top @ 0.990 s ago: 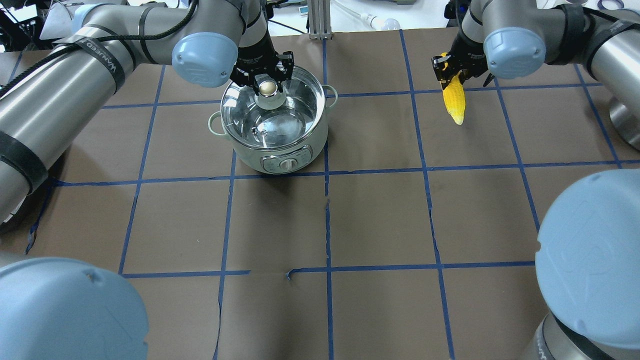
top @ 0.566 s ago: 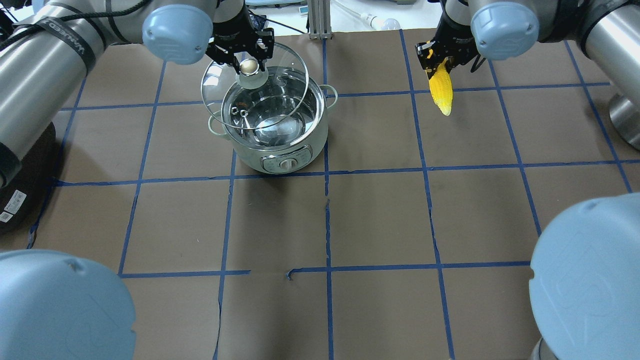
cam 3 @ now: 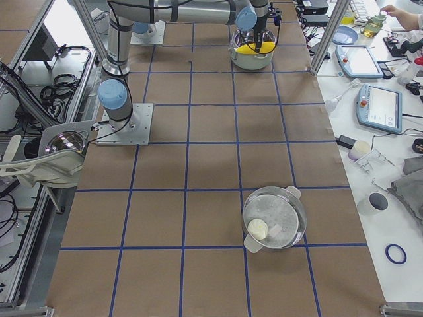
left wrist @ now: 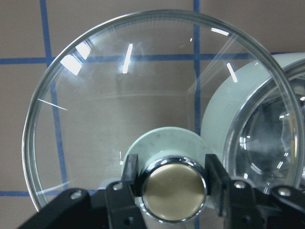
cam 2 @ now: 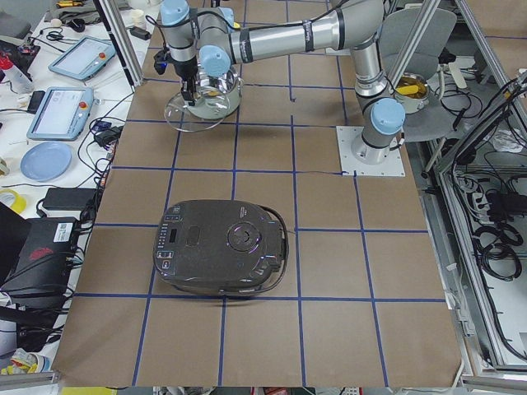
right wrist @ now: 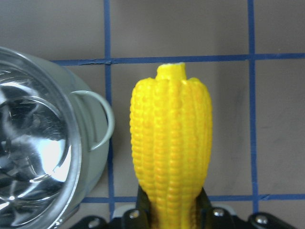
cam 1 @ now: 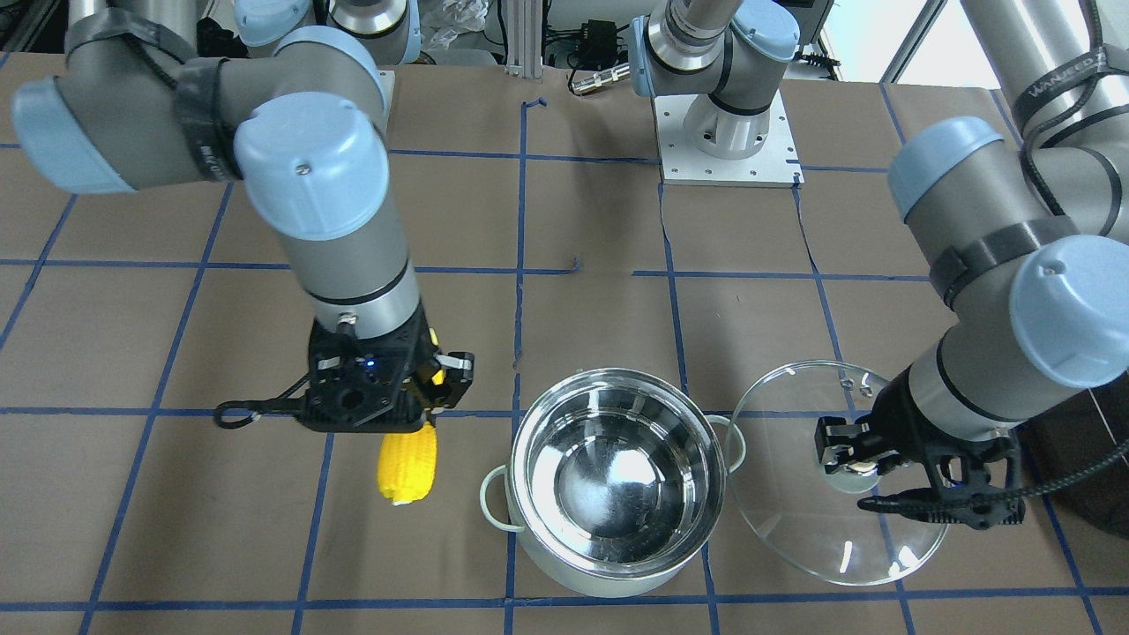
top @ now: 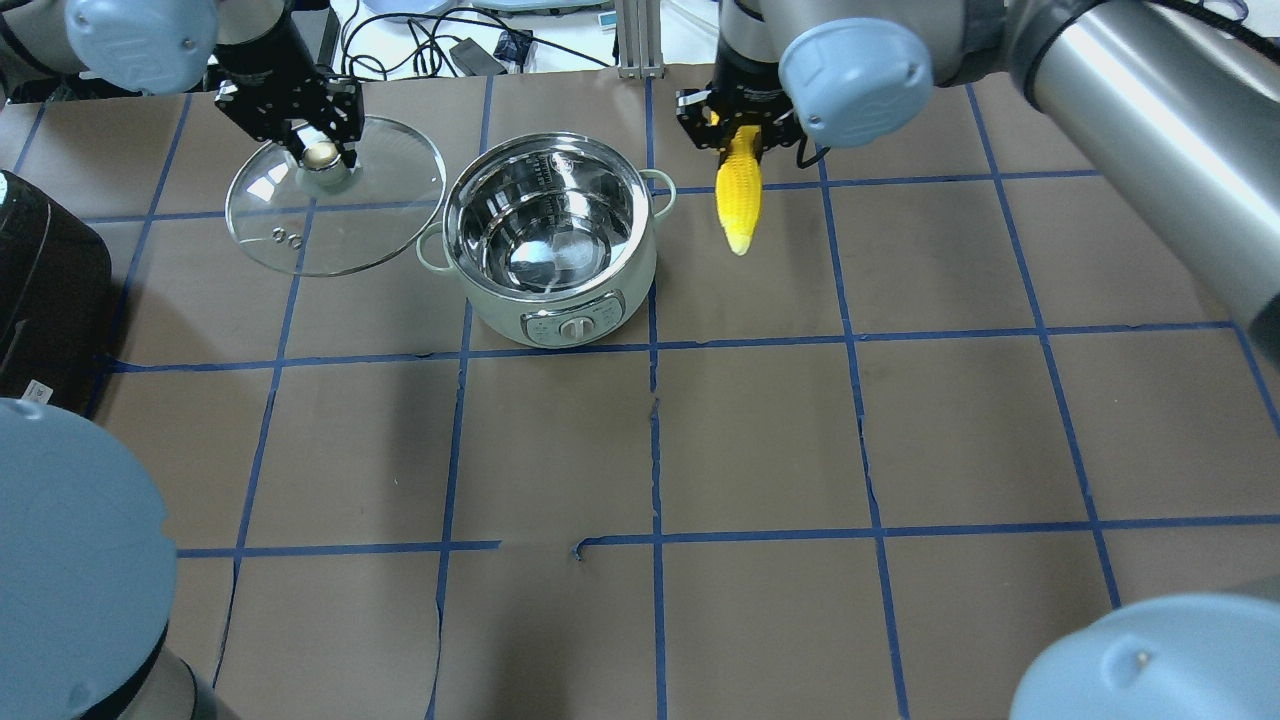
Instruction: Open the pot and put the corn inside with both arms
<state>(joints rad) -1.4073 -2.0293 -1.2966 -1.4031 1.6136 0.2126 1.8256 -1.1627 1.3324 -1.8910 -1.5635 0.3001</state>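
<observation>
The pot (top: 520,312) stands open at the table's far middle, its steel inside bare; it also shows in the front view (cam 1: 600,578). My left gripper (top: 322,152) is shut on the beige knob (left wrist: 174,191) of the glass lid (top: 350,215). It holds the lid tilted, to the left of the pot and off it. My right gripper (top: 740,128) is shut on the narrower end of the yellow corn (top: 740,205). The corn hangs down, just right of the pot's right handle and outside the rim. The right wrist view shows the corn (right wrist: 170,143) beside the pot's handle (right wrist: 102,119).
A large dark grey appliance (top: 40,270) sits at the table's left edge, also shown in the exterior left view (cam 2: 222,255). A second lidded pot (cam 3: 274,218) stands near the table's right end. The left arm's base plate (cam 1: 728,132) is bolted on the robot's side.
My left gripper has lifted the lid off the pot and carried it left. My right gripper has carried the corn left, from the far right square to beside the pot.
</observation>
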